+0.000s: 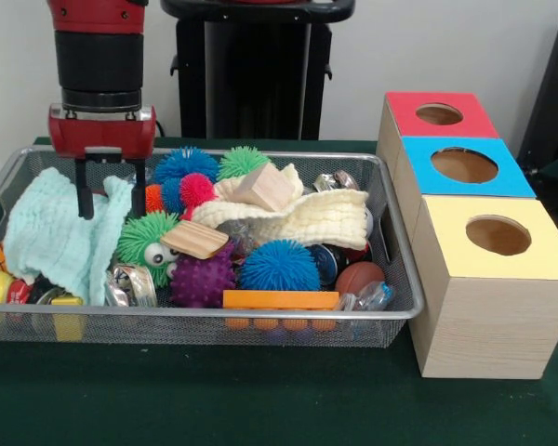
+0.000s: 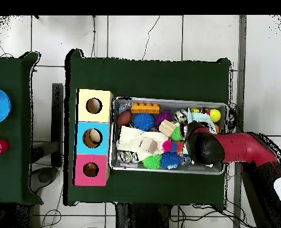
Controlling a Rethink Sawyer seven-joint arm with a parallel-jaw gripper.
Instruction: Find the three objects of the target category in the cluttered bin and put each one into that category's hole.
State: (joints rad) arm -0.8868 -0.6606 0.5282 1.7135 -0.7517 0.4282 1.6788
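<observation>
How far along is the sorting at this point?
Done: possibly one drop, since something pale shows inside the blue box hole from overhead. In hand: nothing; the claw hangs open at the mint cloth. Left: the bin is crowded with spiky balls and wooden blocks.

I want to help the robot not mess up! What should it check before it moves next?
1. Claw open: ok, its fingers stand apart.
2. Claw empty: ok, nothing between the fingers.
3. Claw over the bin: ok, it hangs above the mint cloth at one end.
4. Cloth out of the way: not ok, it covers whatever lies beneath.
5. Holes free: red box, blue box and yellow box are open on top: ok.
6. Which toys to grab: cannot tell.
</observation>
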